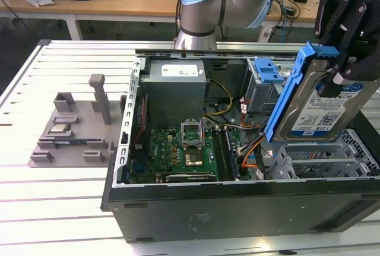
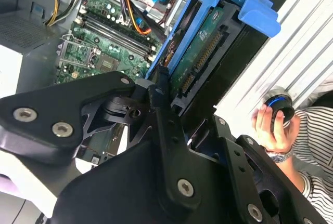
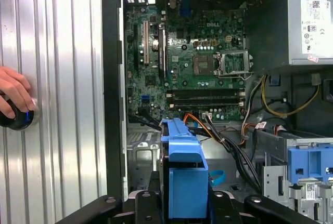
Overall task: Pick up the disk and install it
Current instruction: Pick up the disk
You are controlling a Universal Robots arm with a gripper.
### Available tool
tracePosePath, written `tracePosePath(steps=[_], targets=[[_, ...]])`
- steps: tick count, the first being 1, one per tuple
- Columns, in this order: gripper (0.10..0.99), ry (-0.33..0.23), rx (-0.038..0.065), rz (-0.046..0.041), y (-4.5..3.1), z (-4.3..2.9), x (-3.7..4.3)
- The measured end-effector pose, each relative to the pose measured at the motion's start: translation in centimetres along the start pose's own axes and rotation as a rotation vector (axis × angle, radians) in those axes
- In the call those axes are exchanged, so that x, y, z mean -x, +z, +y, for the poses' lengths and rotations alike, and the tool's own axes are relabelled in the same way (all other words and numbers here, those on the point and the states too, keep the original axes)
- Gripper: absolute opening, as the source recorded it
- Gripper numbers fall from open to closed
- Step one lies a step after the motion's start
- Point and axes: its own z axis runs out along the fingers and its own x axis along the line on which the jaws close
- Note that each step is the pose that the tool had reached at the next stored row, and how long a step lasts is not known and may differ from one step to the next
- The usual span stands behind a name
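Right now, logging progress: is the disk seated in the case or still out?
Out. The disk hangs tilted in the gripper, above the drive cage of the open case.

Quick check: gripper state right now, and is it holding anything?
Gripper: shut on the disk, held tilted above the open computer case.

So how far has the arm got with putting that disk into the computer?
The pick-up looks done: the gripper is shut on the disk, which hangs tilted in the air above the open computer case at the exterior view's right. In hand is carrying it over the metal drive cage. Left to do: seating it, since the disk is not yet in any slot.
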Motion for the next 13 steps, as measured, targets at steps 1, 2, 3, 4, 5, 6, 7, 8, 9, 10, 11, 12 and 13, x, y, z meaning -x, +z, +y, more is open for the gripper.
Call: tracePosePath(steps=[1,2,3,4,5,6,7,8,9,10,11,12,13], targets=[[0.365,0.0,0.0,0.0001,0.0,-0.17,0.0],[0.365,0.0,0.0,0.0,0.02,-0.62,0.02],[0.365,0.0,0.0,0.0001,0.03,-0.98,0.03],[0.365,0.0,0.0,0.0001,0.03,-1.23,0.04],[0.365,0.0,0.0,0.0001,0.04,-1.41,0.05],[0.365,0.0,0.0,0.0002,0.04,-1.66,0.06],[0.365,0.0,0.0,0.0002,0.05,-1.86,0.07],[0.365,0.0,0.0,0.0004,0.05,-2.13,0.08],[0.365,0.0,0.0,0.0003,0.05,-2.32,0.08],[0.365,0.0,0.0,0.0004,0.07,-2.86,0.1],[0.365,0.0,0.0,0.0004,0.08,-3.29,0.12],[0.365,0.0,0.0,0.0005,0.09,-3.53,0.13],[0.365,0.0,0.0,0.0005,0.1,-3.72,0.13]])
